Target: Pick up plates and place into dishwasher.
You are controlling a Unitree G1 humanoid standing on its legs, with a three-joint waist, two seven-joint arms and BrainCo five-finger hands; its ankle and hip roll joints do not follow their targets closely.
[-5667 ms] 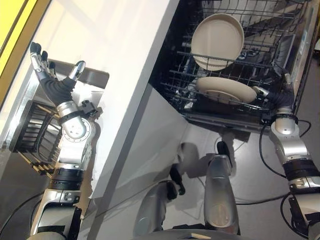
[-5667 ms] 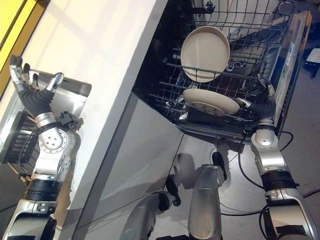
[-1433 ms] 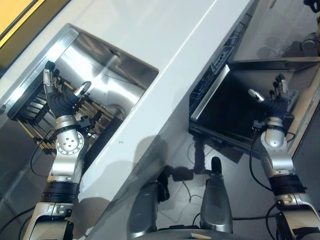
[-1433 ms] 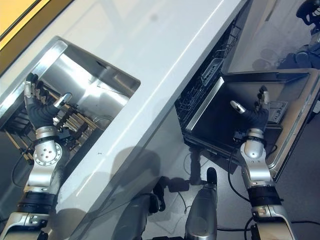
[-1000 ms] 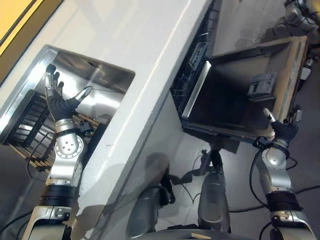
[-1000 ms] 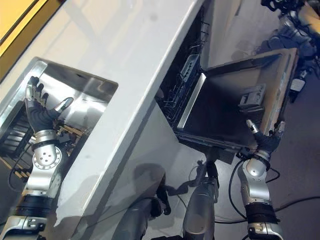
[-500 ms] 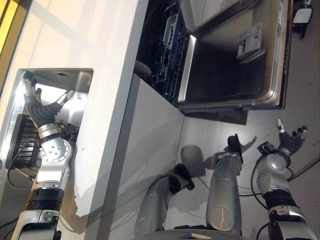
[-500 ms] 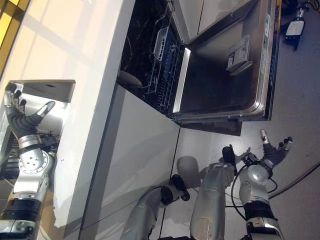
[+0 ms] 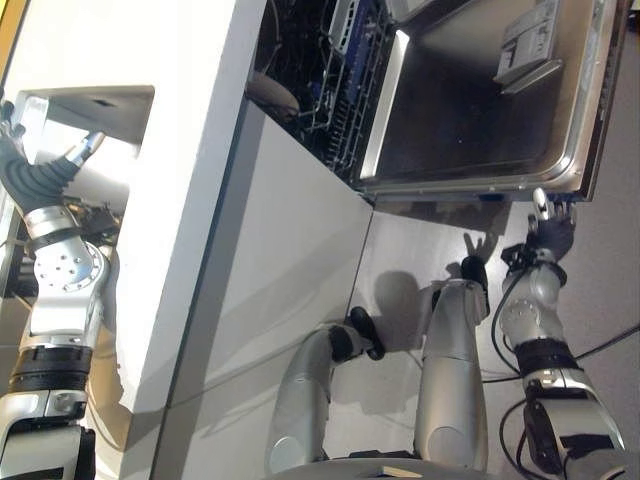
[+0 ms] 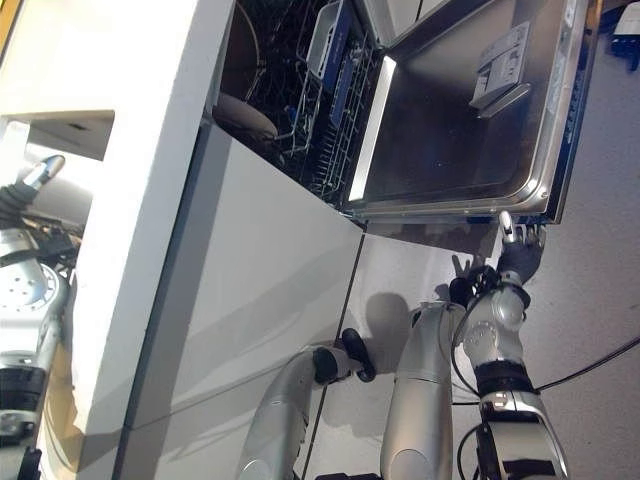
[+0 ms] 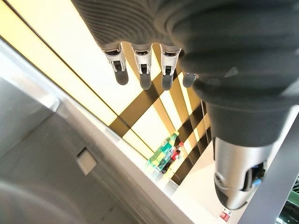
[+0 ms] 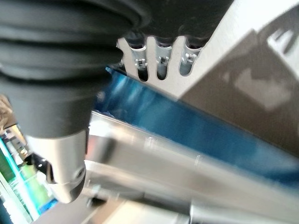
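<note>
Dishwasher (image 9: 470, 110) with its door (image 9: 480, 120) lowered; 2 plates stand in the rack (image 9: 335, 90) inside. Right hand (image 9: 548, 232) is raised at the door's front edge, fingers straight and apart, holding nothing. Left hand (image 9: 30, 170) is lifted over the sink (image 9: 95, 110) in the white tabletop (image 9: 150, 60), fingers spread, also empty.

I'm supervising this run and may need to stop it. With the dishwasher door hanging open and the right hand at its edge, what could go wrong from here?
1. The right hand, fingers straight, sits just under the front edge of the open dishwasher door; a lift could slip or pinch fingers.
2. Two plates sit in the rack; a hard shove shut might rattle them.
3. The left hand, open, hovers at the sink and could bump its rim.
</note>
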